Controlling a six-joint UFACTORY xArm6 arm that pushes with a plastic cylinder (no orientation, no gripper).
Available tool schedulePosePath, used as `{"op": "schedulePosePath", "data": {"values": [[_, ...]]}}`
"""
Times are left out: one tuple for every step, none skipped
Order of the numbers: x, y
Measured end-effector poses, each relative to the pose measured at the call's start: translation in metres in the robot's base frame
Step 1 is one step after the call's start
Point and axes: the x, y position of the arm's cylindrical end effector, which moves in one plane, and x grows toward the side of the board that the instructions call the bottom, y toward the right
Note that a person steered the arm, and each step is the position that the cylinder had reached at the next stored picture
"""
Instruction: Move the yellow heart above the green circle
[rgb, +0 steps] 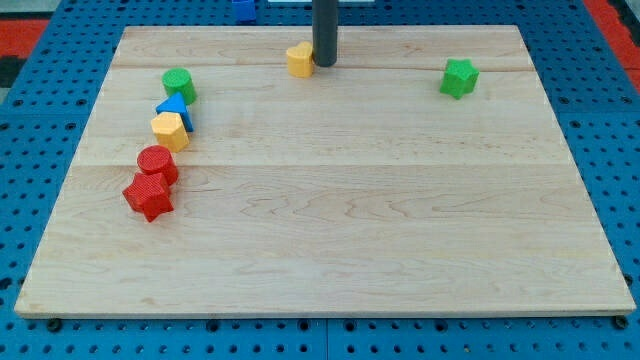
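The yellow heart (299, 60) lies near the board's top edge, a little left of centre. My tip (325, 64) stands right against its right side. The green circle (179, 85) sits at the upper left, well to the left of the heart and slightly lower in the view.
Below the green circle runs a slanting row: a blue triangle (175, 108), a yellow hexagon (170, 131), a red circle (157, 163) and a red star (148, 196). A green star (459, 78) sits at the upper right. A blue block (243, 9) lies off the board's top edge.
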Motion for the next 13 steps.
{"op": "schedulePosePath", "data": {"values": [[-0.021, -0.023], [-0.019, -0.032], [-0.014, 0.002], [-0.011, -0.002], [-0.006, -0.035], [0.011, -0.045], [0.028, -0.045], [0.023, -0.098], [0.021, -0.119], [-0.012, -0.119], [-0.011, -0.122], [-0.011, -0.129], [-0.011, -0.144]]}}
